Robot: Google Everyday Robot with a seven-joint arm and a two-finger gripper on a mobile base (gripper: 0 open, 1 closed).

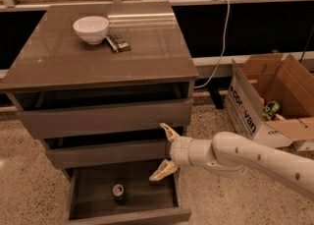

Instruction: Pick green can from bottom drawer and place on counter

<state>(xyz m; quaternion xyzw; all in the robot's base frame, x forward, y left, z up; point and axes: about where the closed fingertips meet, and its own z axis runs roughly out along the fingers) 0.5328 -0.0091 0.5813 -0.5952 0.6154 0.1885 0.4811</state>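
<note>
One green can [118, 192] stands in the open bottom drawer [127, 216], lowest of three. The arm [255, 157] reaches leftward, level; the gripper [156, 152], fingers spread wide, hovers above the drawer's right side.

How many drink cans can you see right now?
2. The green can stands in the bottom drawer, below and left of the gripper, whose jaws are spread. A second can is in the cardboard box. Others could be hidden.

Claw [157, 153], spread before the middle drawer [108, 153], hides part of its front. Arm [255, 162] is cut by the right edge; item [118, 43] beside bowl [91, 28] unidentifiable.
</note>
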